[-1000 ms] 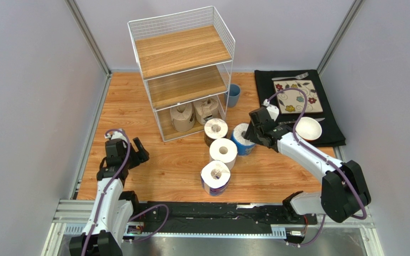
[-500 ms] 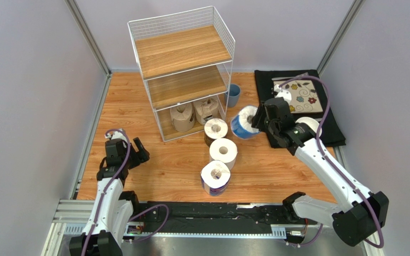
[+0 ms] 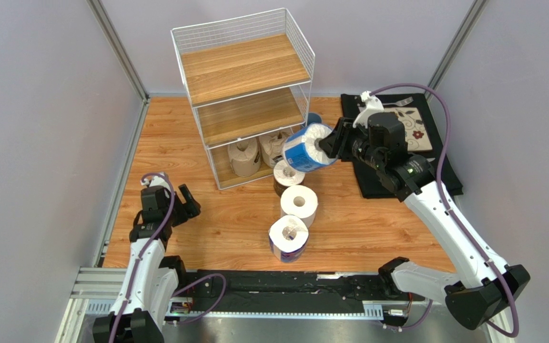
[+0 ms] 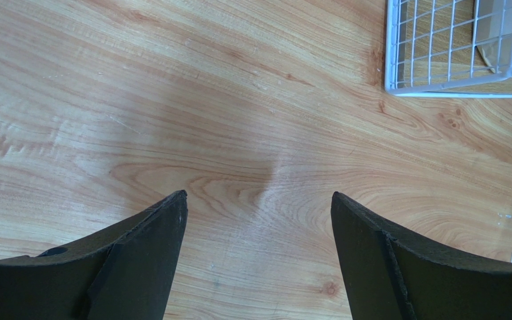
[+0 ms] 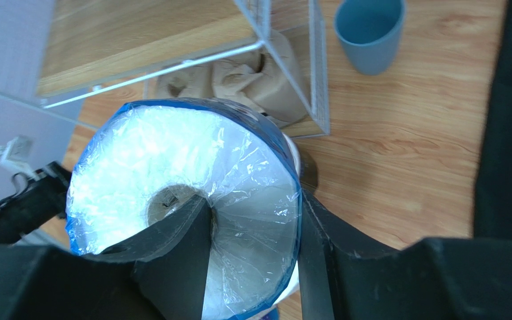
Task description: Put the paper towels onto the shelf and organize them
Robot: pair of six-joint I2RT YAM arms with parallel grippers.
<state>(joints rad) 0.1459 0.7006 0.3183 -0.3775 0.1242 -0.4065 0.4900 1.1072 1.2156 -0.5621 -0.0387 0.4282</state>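
My right gripper [image 3: 325,146] is shut on a blue-wrapped paper towel roll [image 3: 303,148], held in the air beside the right front of the white wire shelf [image 3: 241,68], level with its middle board. In the right wrist view one finger sits in the roll's [image 5: 172,173] core and the other outside its wall. Two brown rolls [image 3: 244,156] [image 3: 275,146] stand on the bottom tier. On the table stand a dark-wrapped roll [image 3: 289,174], a white roll [image 3: 299,203] and a second blue-wrapped roll [image 3: 289,236]. My left gripper [image 3: 175,203] is open and empty, low over bare wood at the left.
A blue cup [image 5: 369,30] stands on the table right of the shelf. A black mat [image 3: 368,182] with a flowered tile [image 3: 417,130] lies at the back right. The shelf's lower front corner [image 4: 452,50] shows in the left wrist view.
My right gripper has lifted the blue-wrapped roll off the table and carried it up and left toward the shelf, tilting it on its side. The left arm has not moved.
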